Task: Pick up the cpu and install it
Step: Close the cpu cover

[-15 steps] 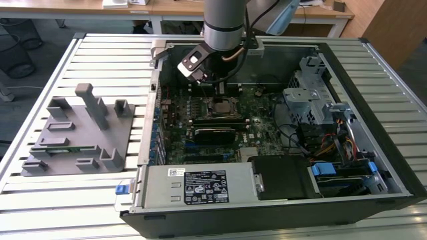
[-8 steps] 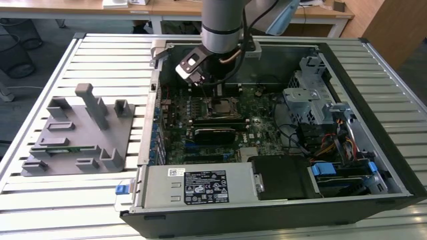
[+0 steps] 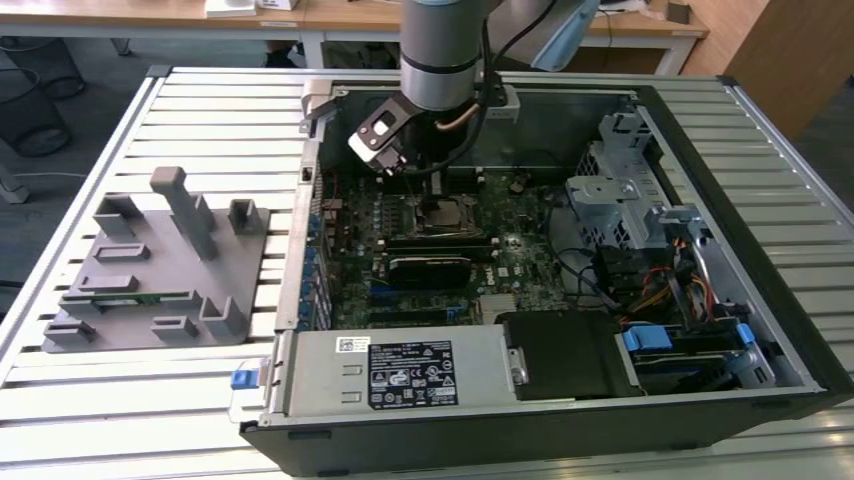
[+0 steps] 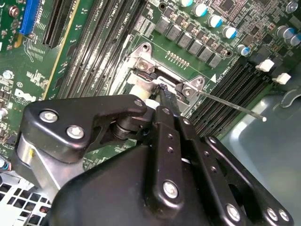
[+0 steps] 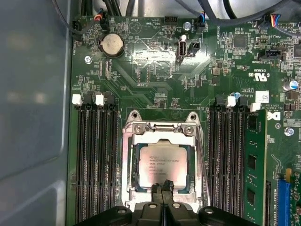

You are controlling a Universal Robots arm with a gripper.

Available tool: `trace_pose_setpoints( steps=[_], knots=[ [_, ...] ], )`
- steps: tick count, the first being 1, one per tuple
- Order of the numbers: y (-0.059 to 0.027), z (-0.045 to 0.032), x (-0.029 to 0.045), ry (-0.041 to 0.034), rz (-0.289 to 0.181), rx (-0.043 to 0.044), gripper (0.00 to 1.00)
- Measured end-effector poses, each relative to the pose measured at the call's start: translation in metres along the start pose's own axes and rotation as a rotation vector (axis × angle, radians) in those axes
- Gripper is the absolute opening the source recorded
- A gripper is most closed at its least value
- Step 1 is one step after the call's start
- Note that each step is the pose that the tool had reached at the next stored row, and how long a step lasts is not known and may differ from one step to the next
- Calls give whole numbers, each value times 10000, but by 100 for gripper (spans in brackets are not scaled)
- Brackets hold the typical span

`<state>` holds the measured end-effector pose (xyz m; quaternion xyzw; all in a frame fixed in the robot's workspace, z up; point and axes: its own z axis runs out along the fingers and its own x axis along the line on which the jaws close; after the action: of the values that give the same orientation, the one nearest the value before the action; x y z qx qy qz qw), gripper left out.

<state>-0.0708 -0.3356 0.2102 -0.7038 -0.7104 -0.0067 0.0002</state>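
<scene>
The black gripper point(image 5: 163, 186) has its fingers point(image 5: 157, 190) pressed together, pinching nothing, tips at one edge of the small square silvery-grey cpu point(image 5: 162, 162), which lies flat in the shiny metal-framed socket point(image 5: 162, 127) on the green motherboard point(image 5: 155, 70). The install step seems in hand: chip placed, not yet locked. Seating calls for light, level pressure.

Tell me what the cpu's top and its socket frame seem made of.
The cpu: top looks like silvery metal, matte with a soft sheen. The socket frame: probably bare steel, shiny grey with bright glints.
</scene>
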Motion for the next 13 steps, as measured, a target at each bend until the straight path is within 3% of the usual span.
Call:
trace_pose_setpoints(
  steps=[13],
  knots=[
    [-39,88,12,0,-1,0,11]
  ],
)
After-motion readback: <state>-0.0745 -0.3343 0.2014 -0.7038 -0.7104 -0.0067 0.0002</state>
